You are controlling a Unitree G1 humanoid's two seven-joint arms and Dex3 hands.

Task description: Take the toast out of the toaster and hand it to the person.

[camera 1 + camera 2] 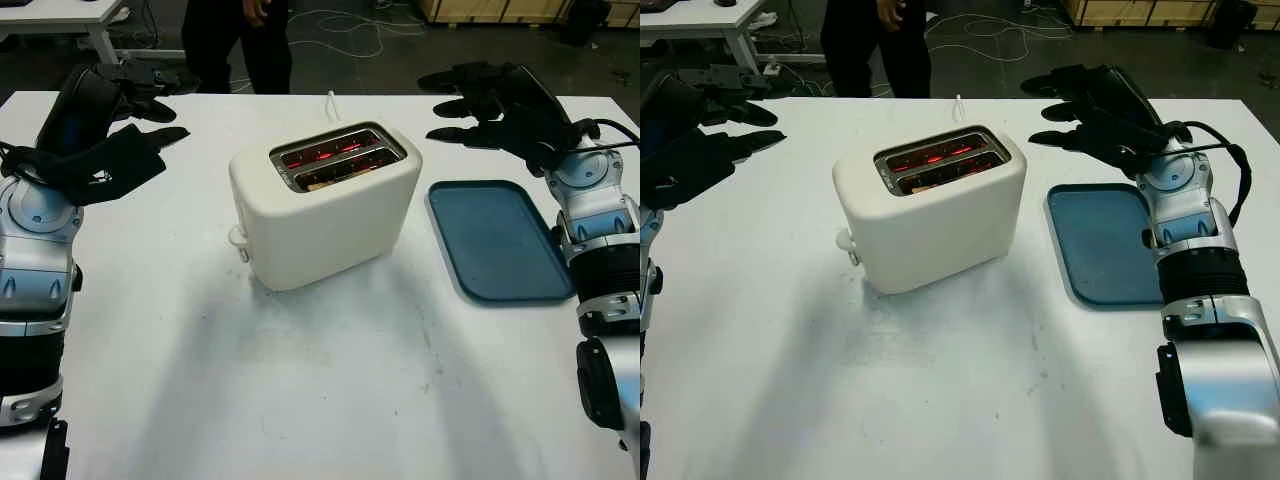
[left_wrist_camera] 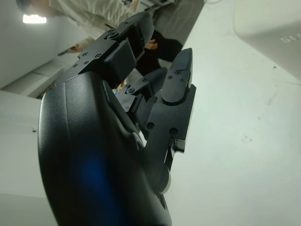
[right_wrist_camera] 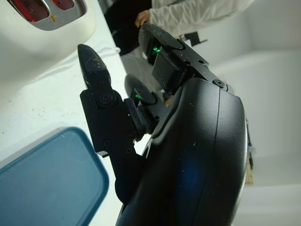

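A cream two-slot toaster [image 1: 325,205] stands in the middle of the white table [image 1: 300,400], its slots glowing red. A pale slice of toast [image 1: 335,176] sits low in the nearer slot. My left hand [image 1: 140,110] is open, raised over the table's far left, well left of the toaster. My right hand [image 1: 470,105] is open, held above the table's far right, beyond the blue tray and right of the toaster. A person [image 1: 240,40] in dark trousers stands past the far edge, behind the toaster.
A flat blue tray [image 1: 497,240] lies on the table just right of the toaster. The toaster's white cord [image 1: 330,100] runs off the far edge. Cables [image 1: 350,30] lie on the floor behind, and another table [image 1: 60,20] stands at the far left.
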